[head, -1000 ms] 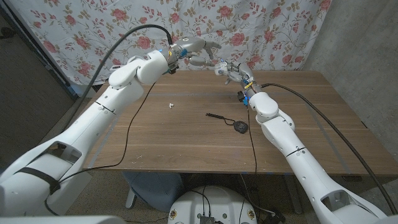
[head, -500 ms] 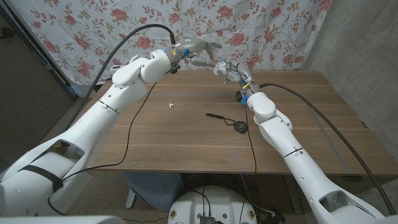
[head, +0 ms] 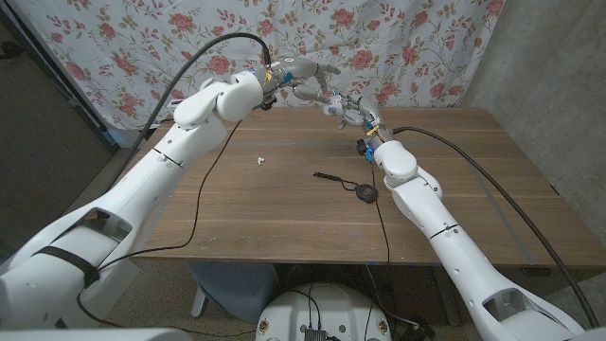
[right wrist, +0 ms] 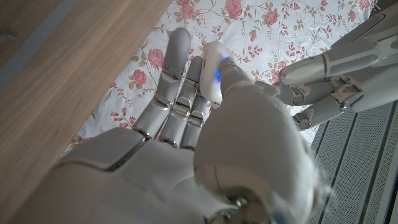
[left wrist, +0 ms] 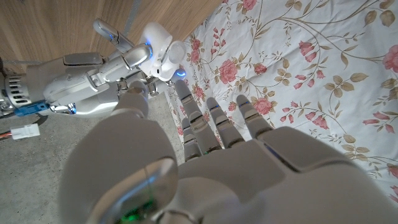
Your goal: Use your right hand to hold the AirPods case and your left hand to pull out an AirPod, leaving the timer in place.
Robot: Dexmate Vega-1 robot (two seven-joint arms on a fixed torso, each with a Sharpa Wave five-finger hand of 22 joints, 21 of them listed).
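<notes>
The wooden table (head: 284, 204) stretches out below my arms, and a cloth printed with roses (head: 398, 43) hangs as a backdrop just beyond its far edge. A grey wall (head: 544, 66) stands on my right and a dark panel (head: 43, 142) on my left.

Both my hands are raised above the far edge of the table, close to the cloth. My right hand (head: 348, 107) holds the white AirPods case (left wrist: 163, 48) up between its fingers (left wrist: 115, 34); in my left wrist view the lid looks tipped open and a blue light glows beside it. What sits inside the case I cannot tell.

My left hand (head: 305, 80) hangs just beside the case with its fingers (left wrist: 214, 118) apart, reaching toward it; the thumb (left wrist: 130, 102) lies near my right hand's fingers, and I cannot tell whether it touches anything.

On the table, well below and nearer me than my left hand, lies a small white piece (head: 258, 160). Below my right hand, near my forearm, lies the black timer (head: 365, 193) with a thin black strap (head: 331, 178) trailing from it.
</notes>
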